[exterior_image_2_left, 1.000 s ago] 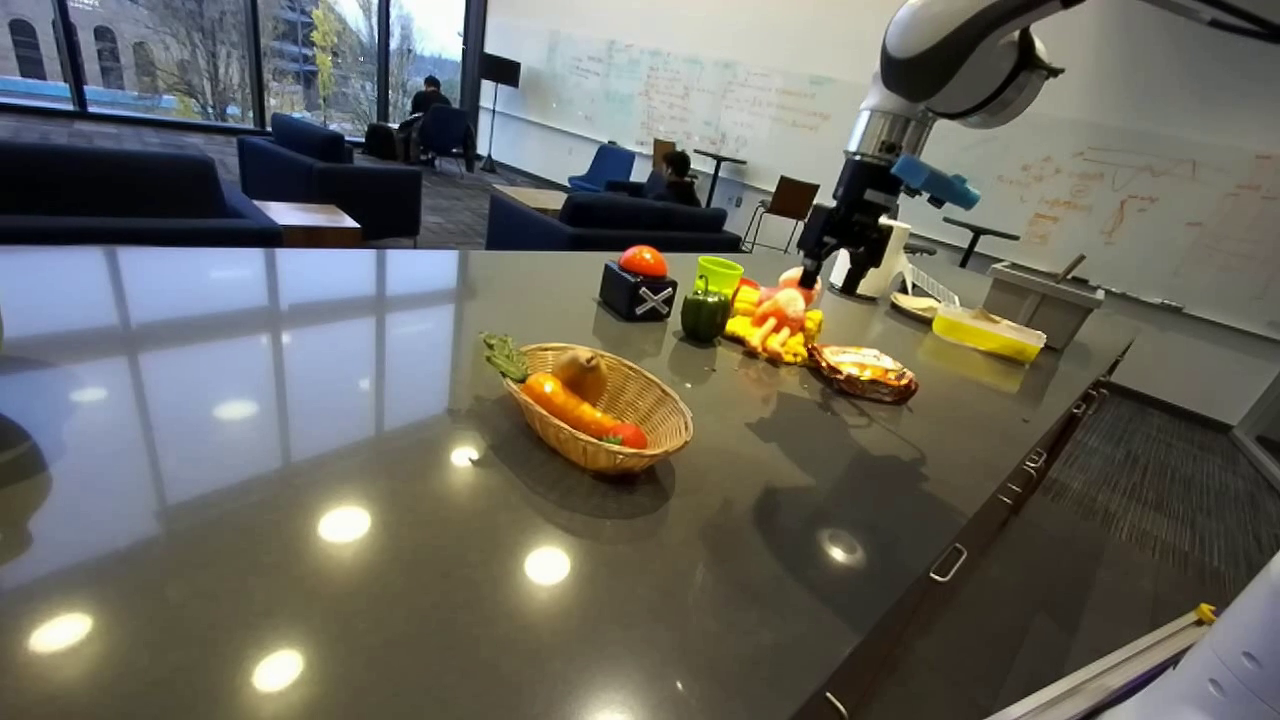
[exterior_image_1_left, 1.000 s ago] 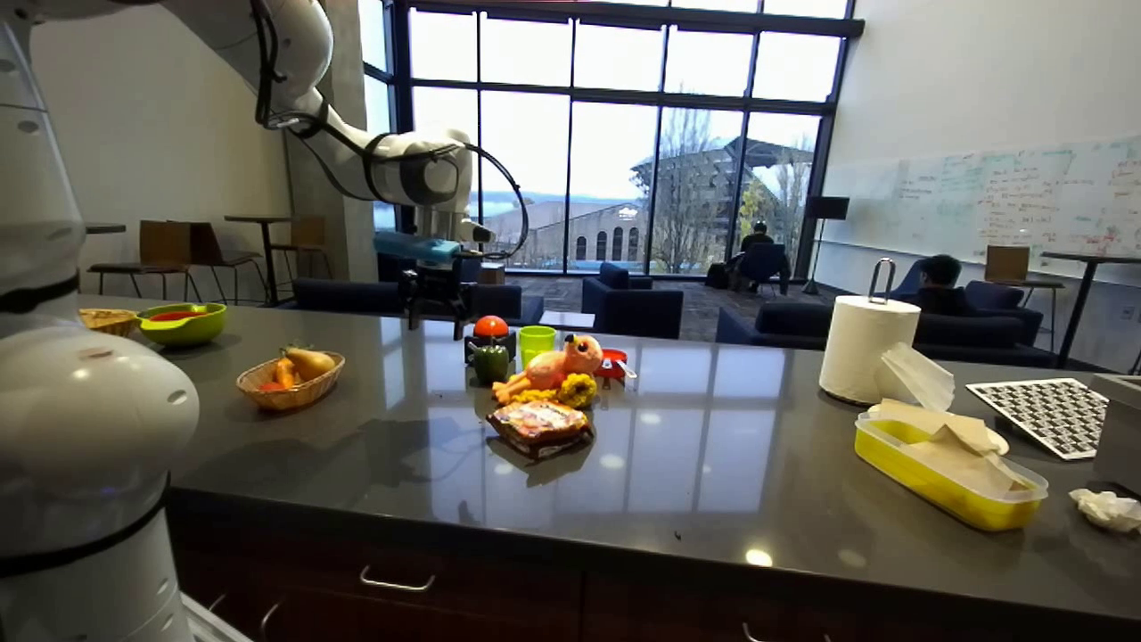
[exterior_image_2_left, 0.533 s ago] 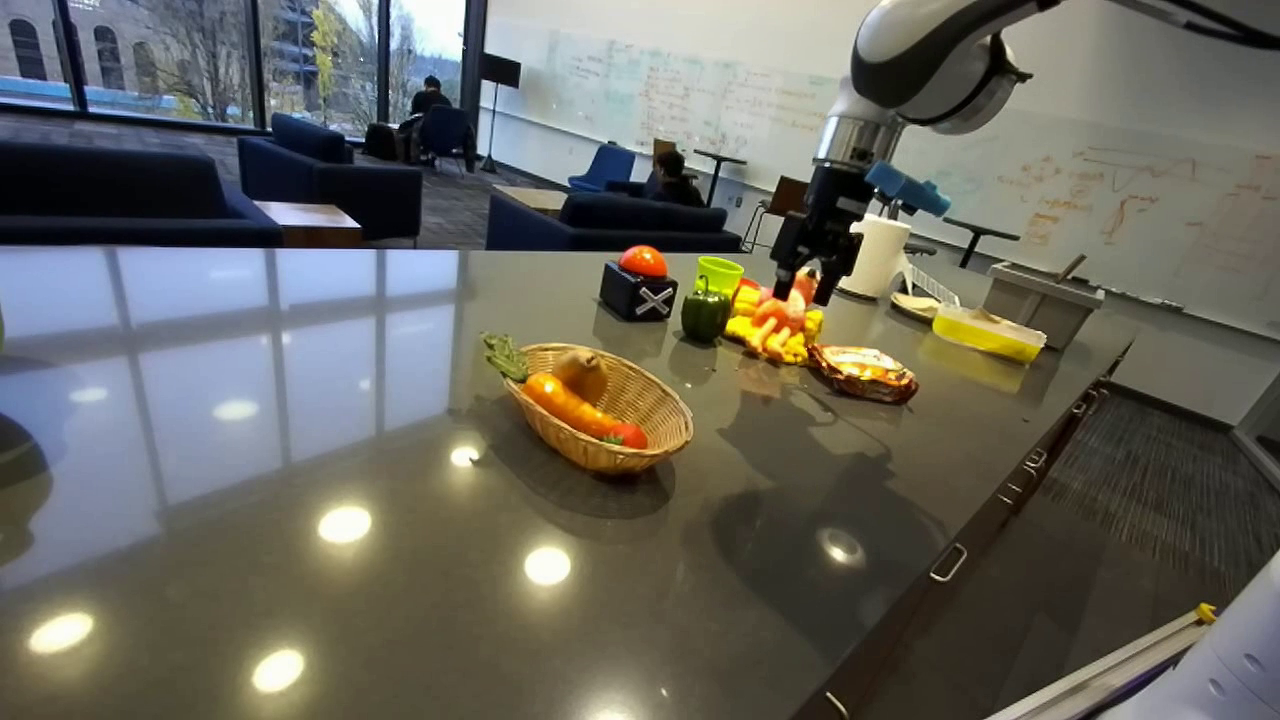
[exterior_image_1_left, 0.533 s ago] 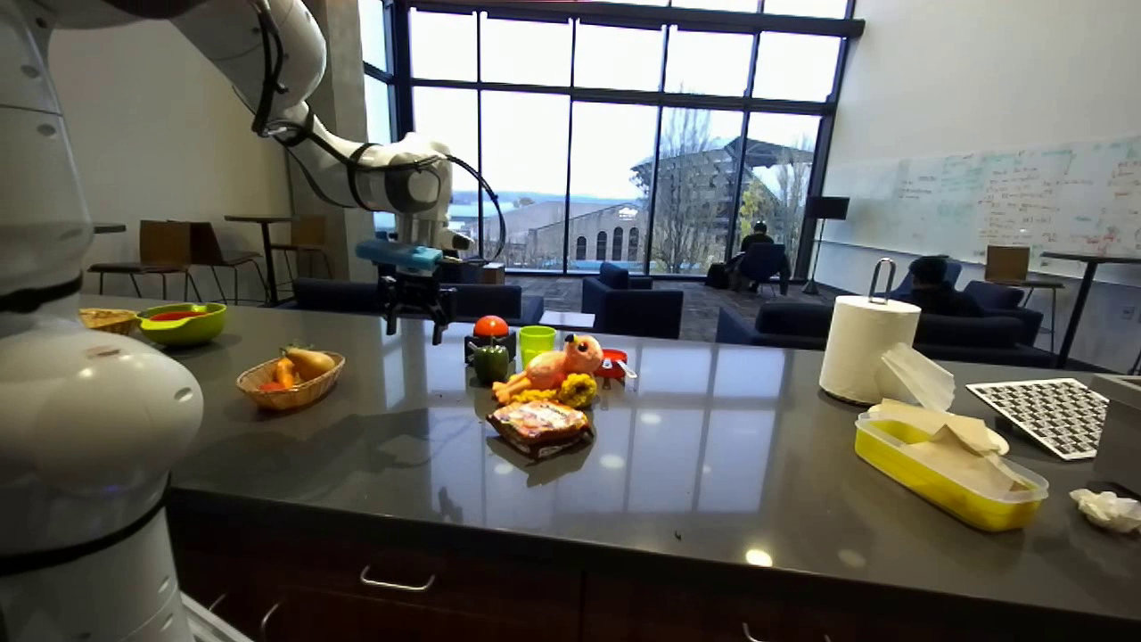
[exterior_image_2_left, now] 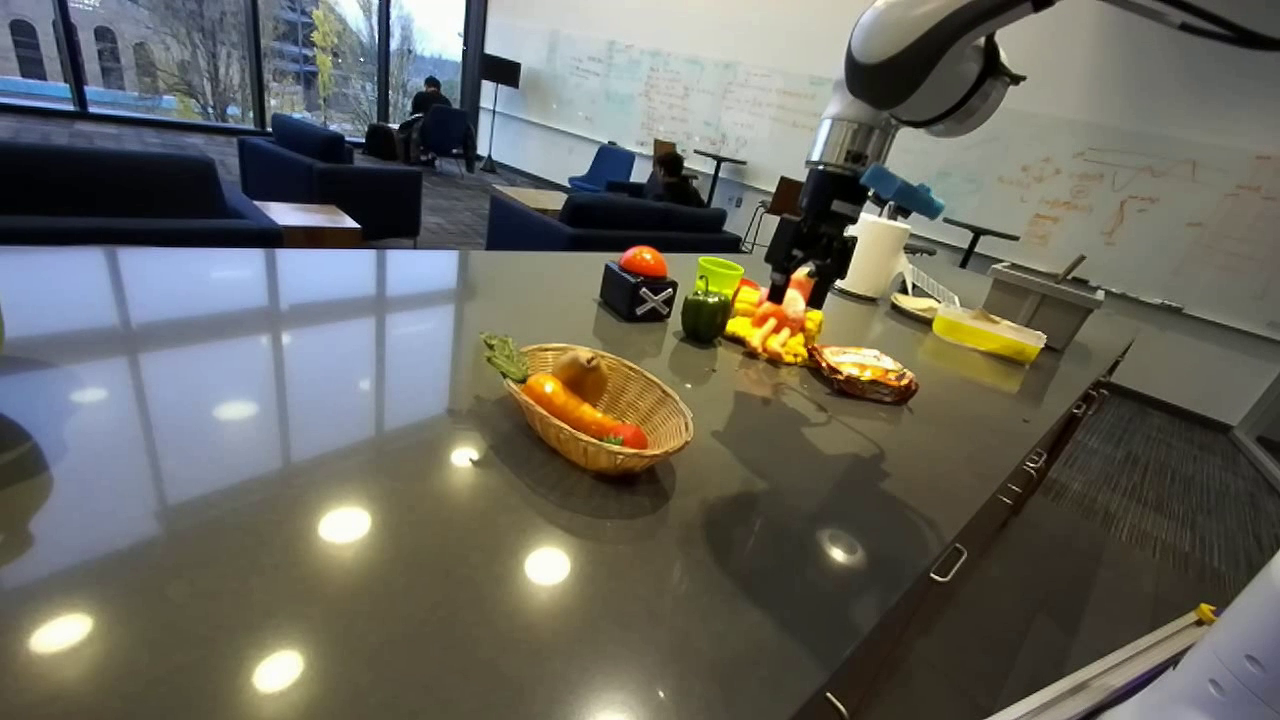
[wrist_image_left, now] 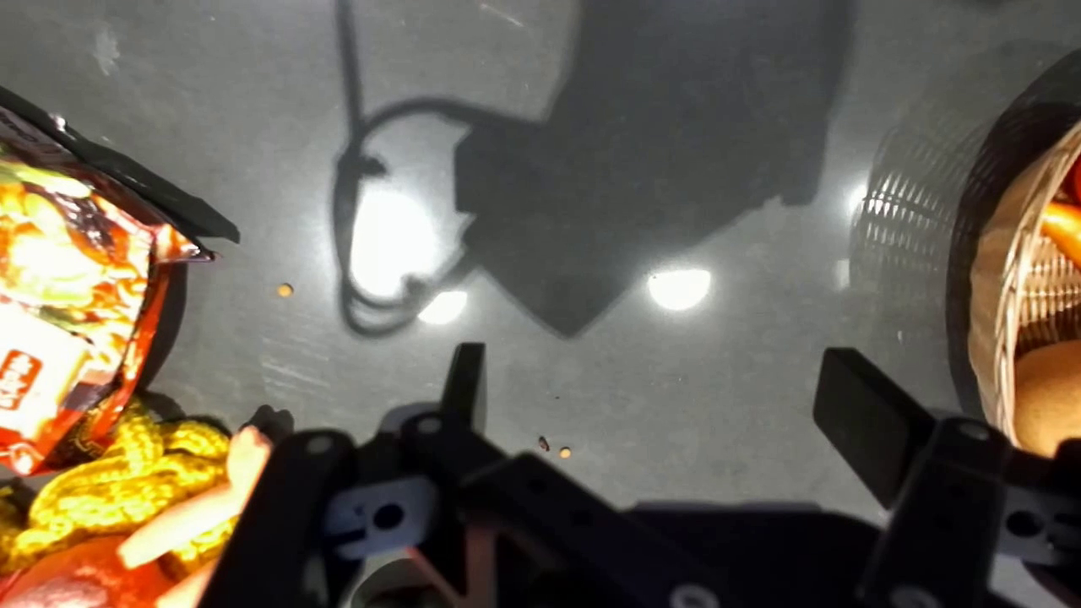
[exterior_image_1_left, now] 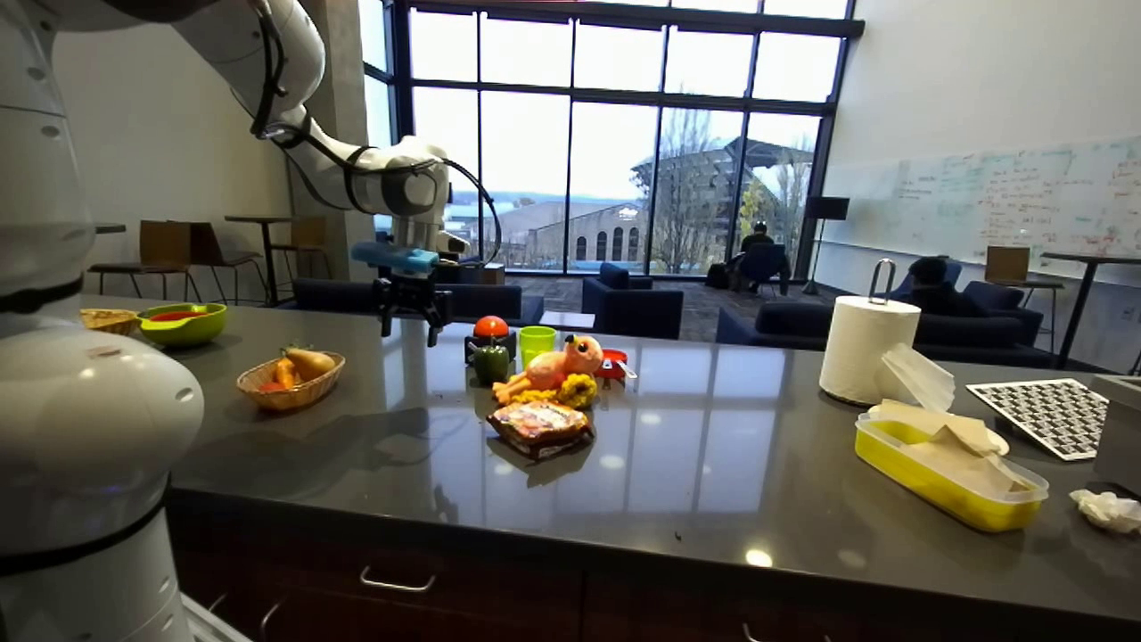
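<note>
Wrist view: end effector (wrist_image_left: 665,404), jaws wide apart, above countertop (wrist_image_left: 236,59) between snack packet (wrist_image_left: 76,270) and wicker basket (wrist_image_left: 990,304)

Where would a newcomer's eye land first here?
Probably on the pink toy bird, just behind the shiny packet on the grey counter in an exterior view. Then the black gripper, hanging open and empty above the counter, and the red-orange dome on its black box, near the green pepper.
</note>
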`<act>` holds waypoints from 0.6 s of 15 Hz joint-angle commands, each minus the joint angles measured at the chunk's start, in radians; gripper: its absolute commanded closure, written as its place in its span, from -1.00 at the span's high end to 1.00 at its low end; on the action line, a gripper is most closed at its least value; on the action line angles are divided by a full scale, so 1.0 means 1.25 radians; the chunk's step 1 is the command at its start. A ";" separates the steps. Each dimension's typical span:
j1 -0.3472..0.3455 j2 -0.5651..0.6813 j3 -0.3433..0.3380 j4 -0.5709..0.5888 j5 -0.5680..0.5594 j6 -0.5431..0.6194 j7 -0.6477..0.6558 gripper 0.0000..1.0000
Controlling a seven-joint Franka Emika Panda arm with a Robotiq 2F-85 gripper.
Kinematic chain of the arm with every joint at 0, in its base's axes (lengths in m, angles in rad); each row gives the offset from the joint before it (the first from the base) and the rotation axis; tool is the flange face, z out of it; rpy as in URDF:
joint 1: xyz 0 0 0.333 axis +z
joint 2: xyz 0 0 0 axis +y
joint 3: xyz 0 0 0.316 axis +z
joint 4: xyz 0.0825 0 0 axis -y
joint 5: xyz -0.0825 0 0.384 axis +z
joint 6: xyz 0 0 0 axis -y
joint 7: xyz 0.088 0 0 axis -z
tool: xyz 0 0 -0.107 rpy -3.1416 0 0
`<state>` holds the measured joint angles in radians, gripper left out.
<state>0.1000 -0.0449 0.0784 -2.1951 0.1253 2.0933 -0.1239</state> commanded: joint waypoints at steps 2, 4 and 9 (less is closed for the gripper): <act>-0.002 0.000 0.002 0.002 0.000 -0.002 0.000 1.00; -0.002 0.000 0.002 0.002 0.000 -0.002 0.000 1.00; 0.004 0.003 0.010 0.001 -0.002 0.005 0.008 1.00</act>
<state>0.1002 -0.0434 0.0797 -2.1951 0.1253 2.0933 -0.1239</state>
